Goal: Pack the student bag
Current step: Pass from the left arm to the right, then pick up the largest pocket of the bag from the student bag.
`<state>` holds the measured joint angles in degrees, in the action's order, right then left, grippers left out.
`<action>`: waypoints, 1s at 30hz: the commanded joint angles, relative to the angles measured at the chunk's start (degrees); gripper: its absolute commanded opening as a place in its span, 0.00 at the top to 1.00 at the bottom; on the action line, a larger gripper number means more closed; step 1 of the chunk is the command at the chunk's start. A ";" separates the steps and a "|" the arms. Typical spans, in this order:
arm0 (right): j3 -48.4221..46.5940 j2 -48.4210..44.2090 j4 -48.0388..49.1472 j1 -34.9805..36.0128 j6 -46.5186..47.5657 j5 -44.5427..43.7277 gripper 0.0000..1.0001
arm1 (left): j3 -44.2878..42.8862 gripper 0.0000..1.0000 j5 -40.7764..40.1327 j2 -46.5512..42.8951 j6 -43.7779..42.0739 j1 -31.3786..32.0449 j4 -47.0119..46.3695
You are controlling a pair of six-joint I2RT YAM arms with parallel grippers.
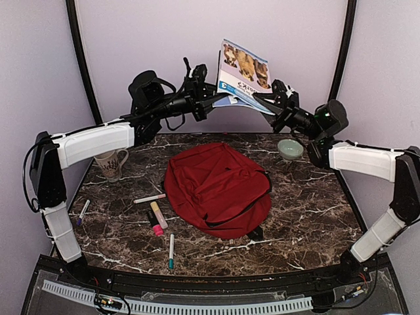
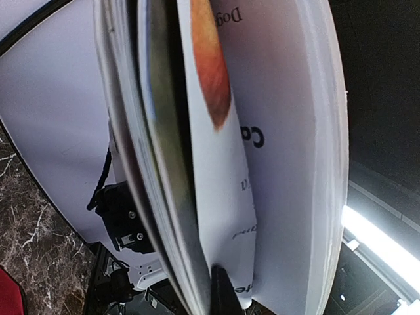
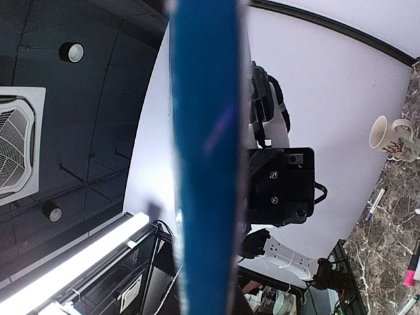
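"What does the overhead view give you?"

"The marble table (image 1: 315, 210), and the student bag (image 1: 216, 190) lying flat near the middle of it, red, with a black zip along its near right edge. Up in the air beyond its far edge are the books (image 1: 243, 75), a dog-cover one over a blue one, tilted. The left gripper (image 1: 211, 98) is clamped on their lower left edge and the right gripper (image 1: 264, 100) grasps the lower right."

"So where's the bag from the fingers?"

"Well below both and nearer to us. Neither touches it."

"And the wrist cameras?"

"The left wrist is almost filled by the books edge-on: pages, some lettering, an orange patch, and one dark finger (image 2: 220, 289) pressed in at the bottom. A sliver of red bag sits in its bottom left corner. The right wrist shows the blue cover's edge as a band down the middle with the left gripper's black body behind it. Its own fingers are hidden there, so only the overhead view shows that grip."

"Smaller things?"

"A mug (image 1: 110, 164) left of the bag, a pale green bowl (image 1: 290, 148) at the far right. Left of the bag lie a white pen (image 1: 149, 198) and a pink highlighter (image 1: 156, 220), with a teal-tipped pen (image 1: 171, 251) nearer the front and a purple-tipped marker (image 1: 83, 211) out by the left edge."
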<state>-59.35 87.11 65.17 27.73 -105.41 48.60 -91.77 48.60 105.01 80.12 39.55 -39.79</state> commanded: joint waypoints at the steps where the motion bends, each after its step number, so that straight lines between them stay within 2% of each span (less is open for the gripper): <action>1: -1.15 -3.65 -5.18 0.28 5.36 2.00 0.88 | 0.79 1.00 -0.14 -3.53 -3.04 0.18 -0.65; 5: -1.03 -6.89 -16.27 -0.27 12.01 3.22 0.89 | 1.36 0.96 0.13 -5.56 -6.70 -0.22 6.30; 6: -0.76 -7.62 -18.21 -0.50 13.06 3.34 0.89 | 1.64 0.92 0.20 -6.32 -7.79 -0.45 8.36; 9: -0.07 -9.74 -22.23 -1.66 15.04 3.56 0.91 | 2.63 0.67 -0.41 -10.06 -12.28 -2.41 16.84; 10: -0.27 -10.36 -23.65 -2.03 15.71 3.67 0.91 | 2.80 0.49 -1.10 -11.93 -14.95 -3.52 20.61; 11: -0.49 -10.91 -25.27 -2.31 16.61 3.71 0.91 | 2.85 0.38 -2.43 -14.03 -17.74 -5.44 25.84; 14: -1.39 -12.61 -30.01 -2.89 19.42 3.76 0.91 | 4.02 0.14 -8.21 -20.47 -25.40 -10.91 38.05; 15: -1.66 -13.04 -31.66 -2.98 20.42 3.75 0.91 | 4.27 0.11 -9.35 -22.00 -27.52 -12.58 40.95; 18: -3.11 -14.15 -41.18 -3.40 26.57 3.95 0.95 | 2.60 0.10 -11.27 -23.52 -33.77 -14.82 50.84; 20: -7.18 -14.50 -57.83 -3.83 37.73 2.05 1.00 | 0.74 0.11 -12.33 -22.94 -37.10 -14.87 55.29; 22: -14.08 -13.93 -81.47 -3.93 52.41 -4.89 1.00 | 0.65 0.15 -12.80 -22.44 -38.61 -14.78 57.22; 24: -17.98 -13.18 -97.49 -3.91 62.23 -11.74 1.00 | 1.28 0.17 -14.00 -22.19 -40.21 -14.06 58.23; 26: -18.93 -13.54 -105.70 -3.91 67.34 -16.35 1.00 | 0.71 0.19 -15.93 -21.58 -43.63 -12.72 60.45; 30: -17.69 -16.75 -113.03 -4.00 70.02 -23.52 1.00 | -2.21 0.20 -20.71 -18.92 -50.34 -8.91 67.41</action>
<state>-77.03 73.36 -29.34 23.88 -47.27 35.70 -91.09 32.95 84.36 39.07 27.42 18.11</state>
